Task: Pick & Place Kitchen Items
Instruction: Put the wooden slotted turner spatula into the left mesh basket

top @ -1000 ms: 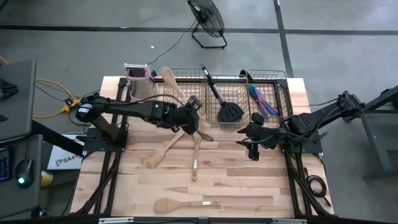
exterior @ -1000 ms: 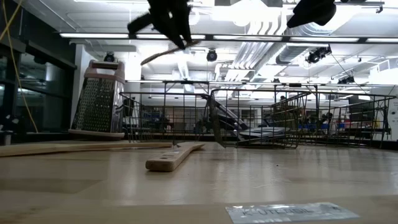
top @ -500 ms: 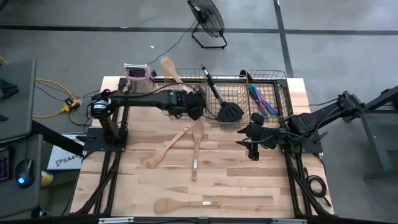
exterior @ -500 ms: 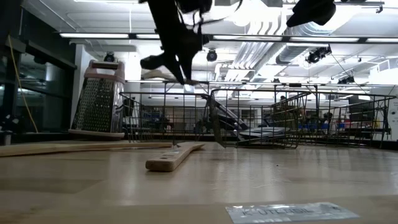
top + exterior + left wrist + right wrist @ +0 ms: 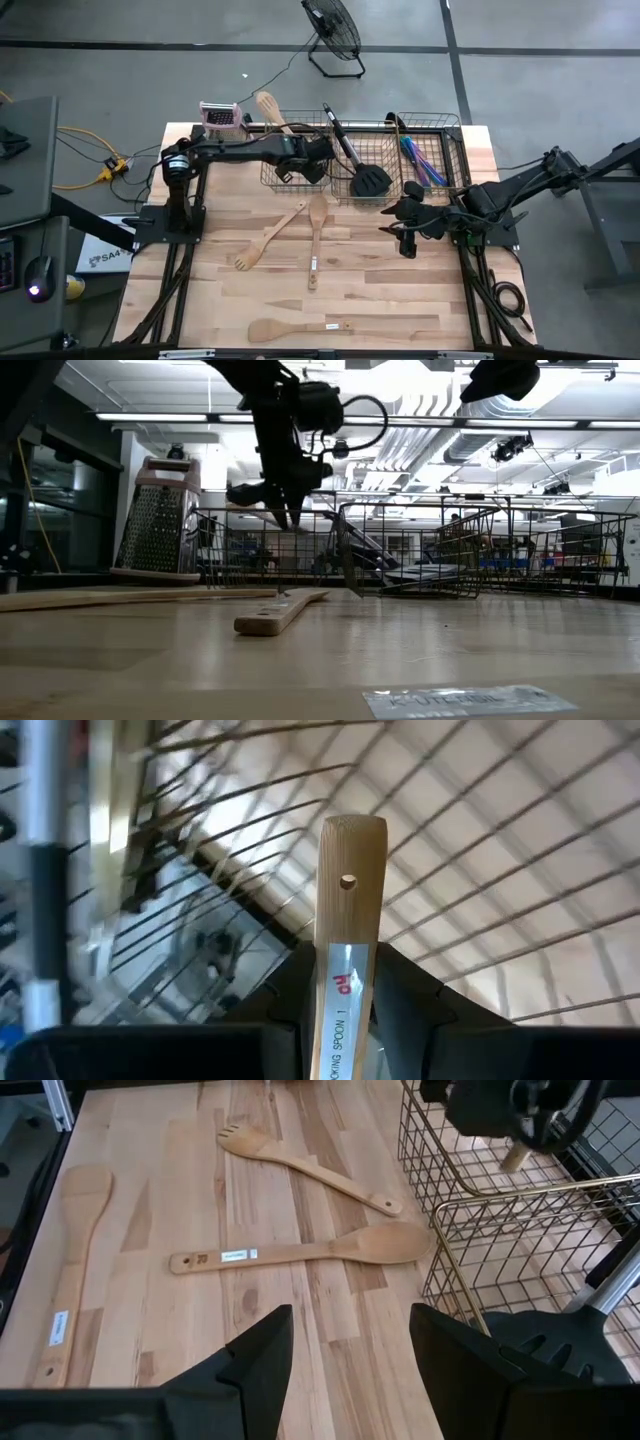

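My left gripper [image 5: 316, 160] hangs over the left wire basket [image 5: 270, 172] at the far side of the table, shut on a light wooden spoon [image 5: 270, 108]. The spoon's bowl points up toward the far left. Its handle end with the hole [image 5: 347, 870] sticks out past the fingertips, above the basket's mesh [image 5: 500, 850]. In the low view the gripper [image 5: 286, 510] is just above the basket rim. My right gripper [image 5: 404, 238] waits open above the table's right part, nothing between its fingers [image 5: 255, 1365]. My left gripper pinches the spoon's handle [image 5: 343, 975] between its two fingers, a short way back from the end with the hole. The fingers slant down from the table's left side. The spoon is lifted clear and tilted, handle end low over the basket and bowl high behind the gripper.
On the table lie a wooden fork-spatula [image 5: 270, 235], a wooden spoon [image 5: 316, 238] and a wooden spatula [image 5: 330, 327]. The middle basket holds a black spatula [image 5: 365, 178]; blue-purple cutlery [image 5: 420, 160] lies in the right one. A grater [image 5: 222, 122] stands far left.
My left gripper has carried the spoon from above the table's middle toward the far edge and down, until it hangs over the left basket. The spoon has turned with it and stays clear of everything. The grip is unchanged.
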Robot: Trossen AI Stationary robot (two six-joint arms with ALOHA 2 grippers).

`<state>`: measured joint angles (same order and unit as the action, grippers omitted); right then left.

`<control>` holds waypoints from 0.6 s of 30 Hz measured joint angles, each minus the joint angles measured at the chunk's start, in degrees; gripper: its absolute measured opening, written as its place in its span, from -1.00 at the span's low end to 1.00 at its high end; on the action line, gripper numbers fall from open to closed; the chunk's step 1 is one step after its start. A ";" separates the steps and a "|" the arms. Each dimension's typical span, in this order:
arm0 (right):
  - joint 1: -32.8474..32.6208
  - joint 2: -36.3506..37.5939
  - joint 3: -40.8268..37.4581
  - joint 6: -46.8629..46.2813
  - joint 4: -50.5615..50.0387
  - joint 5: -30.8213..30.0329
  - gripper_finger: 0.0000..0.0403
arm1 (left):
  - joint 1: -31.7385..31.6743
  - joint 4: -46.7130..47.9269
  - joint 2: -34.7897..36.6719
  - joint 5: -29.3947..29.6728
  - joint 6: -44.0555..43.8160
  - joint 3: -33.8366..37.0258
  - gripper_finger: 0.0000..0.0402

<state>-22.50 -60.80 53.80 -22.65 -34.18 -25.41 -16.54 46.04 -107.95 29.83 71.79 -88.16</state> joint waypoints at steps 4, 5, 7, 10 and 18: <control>0.00 0.00 0.00 0.00 -0.02 0.02 -0.03 | -0.04 1.59 -1.19 -2.37 0.13 0.00 -0.63; 0.00 0.00 0.00 0.00 -0.03 0.02 -0.03 | -0.03 1.66 -1.20 -2.47 0.06 0.02 -0.63; 0.00 0.00 0.00 0.24 0.00 0.00 -0.03 | 0.03 0.34 -1.07 -3.39 0.04 0.00 -0.63; 0.00 0.00 0.00 0.39 0.17 0.00 -0.03 | 0.03 0.19 -1.07 -5.63 0.00 0.00 -0.63; 0.00 0.00 0.00 0.35 0.16 0.00 -0.03 | -0.02 -0.24 -1.07 -10.08 0.01 0.00 -0.63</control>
<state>-22.50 -60.80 53.80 -22.31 -34.02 -25.41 -16.56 45.80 -109.01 19.75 71.79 -88.16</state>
